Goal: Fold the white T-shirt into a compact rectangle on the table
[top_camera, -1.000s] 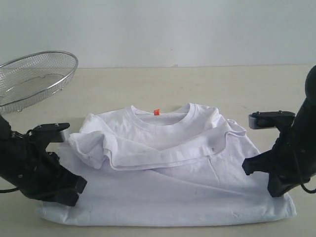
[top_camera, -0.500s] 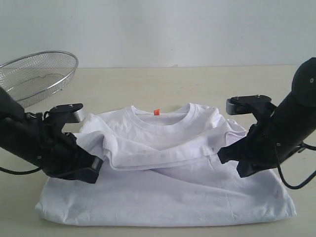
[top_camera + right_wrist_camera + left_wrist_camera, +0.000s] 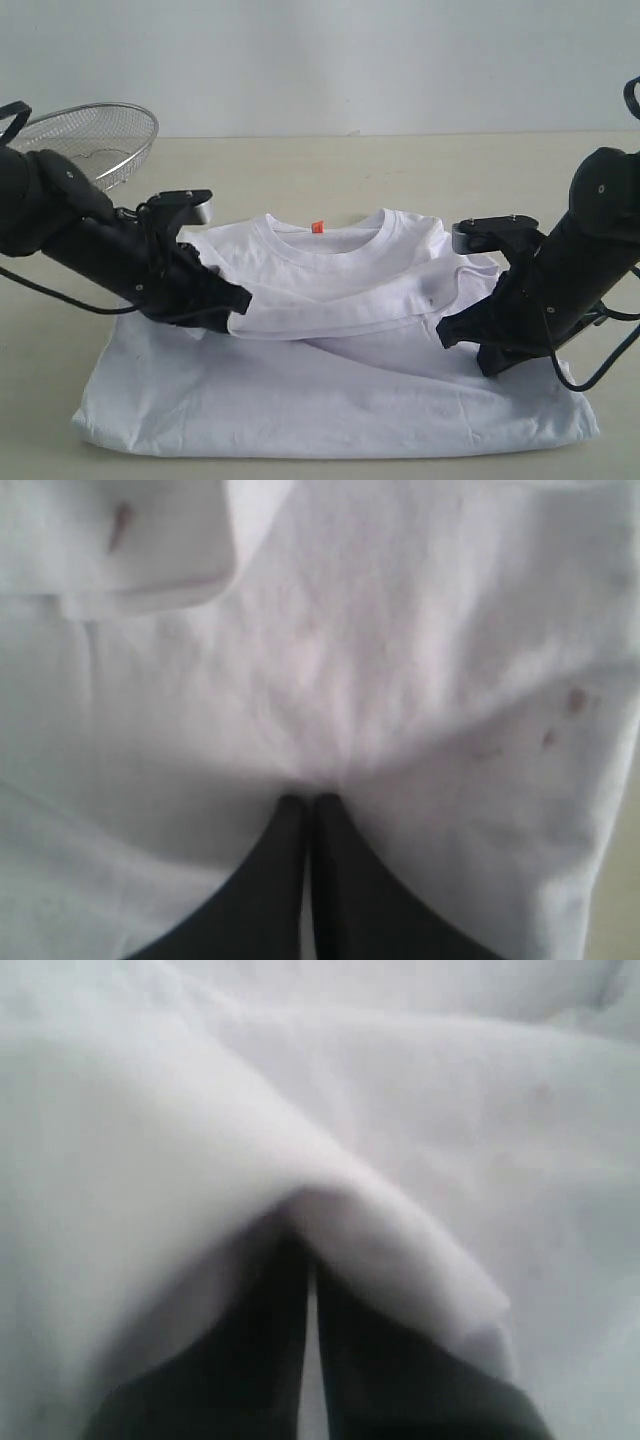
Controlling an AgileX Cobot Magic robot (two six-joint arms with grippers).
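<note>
The white T-shirt (image 3: 330, 400) lies flat on the table (image 3: 400, 170), collar and orange neck tag (image 3: 318, 227) at the far side, the upper part folded down over the body. My left gripper (image 3: 240, 300) is shut, its tip pushed in under the folded layer at the shirt's left side; in the left wrist view the cloth (image 3: 450, 1110) drapes over the closed fingertips (image 3: 312, 1260). My right gripper (image 3: 448, 330) is shut too, its tip pressed against the shirt's right side, where the fabric (image 3: 350, 660) puckers around it (image 3: 308, 802).
A round wire-mesh basket (image 3: 100, 140) stands at the back left, close behind the left arm. The table's bare surface stretches behind the shirt to the pale wall. Cables trail from both arms near the shirt's sides.
Both arms have swung from the shirt's lower side edges inward and toward the collar. Both grippers stayed shut. The shirt's bottom edge has stayed in place.
</note>
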